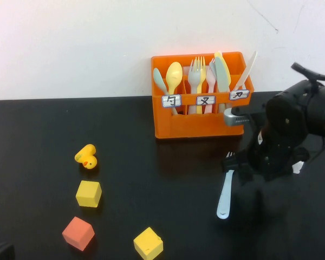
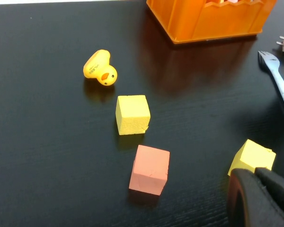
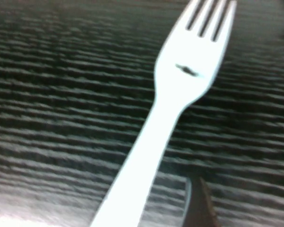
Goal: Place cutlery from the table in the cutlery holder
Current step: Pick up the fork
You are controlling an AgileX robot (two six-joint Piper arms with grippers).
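high view: a light blue plastic fork (image 1: pixel 225 194) lies flat on the black table (image 1: pixel 168 227) at lower right, below the orange cutlery holder (image 1: pixel 201 96); the right gripper (image 1: pixel 244 167) hovers at its tines, whether spread i cannot tell.

left wrist view: the left gripper (image 2: pixel 256 180), pressed together, sits lower right by a yellow block (image 2: pixel 252 156).

right wrist view: the fork fills the frame, ungripped.

Fork (image 1: pixel 225 194) flat on bench (image 1: pixel 38 130), in front of cutlery holder (image 1: pixel 201 118), under right tool (image 1: pixel 239 165). Duck (image 1: pixel 86 157) and three blocks (image 1: pixel 89 193) far left; left tool (image 2: pixel 260 198) beside them.
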